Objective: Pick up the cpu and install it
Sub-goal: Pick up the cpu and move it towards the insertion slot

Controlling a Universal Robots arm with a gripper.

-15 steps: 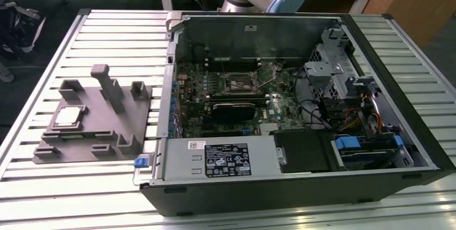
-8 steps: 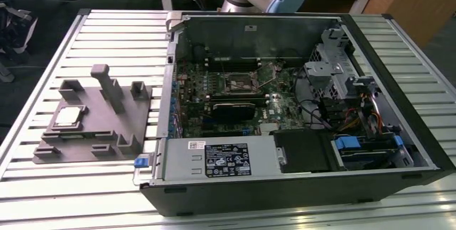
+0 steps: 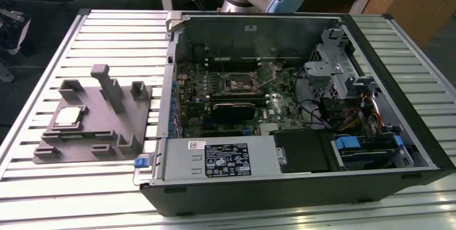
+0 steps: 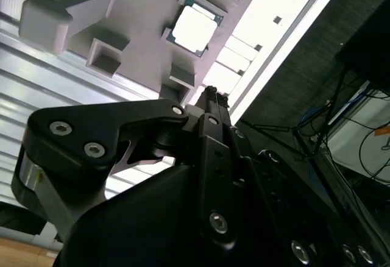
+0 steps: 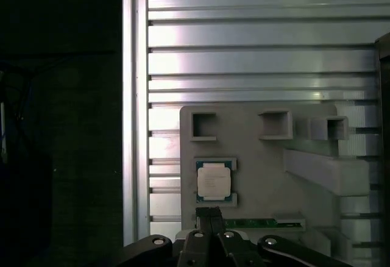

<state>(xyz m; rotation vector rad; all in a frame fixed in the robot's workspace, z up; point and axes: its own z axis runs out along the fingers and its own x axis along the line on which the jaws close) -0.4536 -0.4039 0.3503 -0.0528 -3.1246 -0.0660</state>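
Observation:
The cpu (image 3: pixel 69 116) is a small silvery square with a green edge. It lies flat in a recess of the grey fixture plate (image 3: pixel 135 115) on the exterior view's left. Both wrist views look down on it, as the cpu (image 5: pixel 213 180) and the cpu (image 4: pixel 194 29). My gripper (image 5: pixel 210 214) hangs well above the fixture, apart from the chip, its two black fingers pressed together with nothing between them. In the second wrist view the gripper (image 4: pixel 211 92) reaches toward the chip's near side. The black square socket (image 3: pixel 241 83) sits on the motherboard inside the open case.
An open computer case (image 3: pixel 399 150) lies on the slatted aluminium table (image 3: pixel 114 32), with drive cages and cables at the exterior view's right. Grey posts and blocks (image 3: pixel 107 83) rise from the fixture. A green memory stick (image 5: pixel 262 223) lies in a slot beside the chip.

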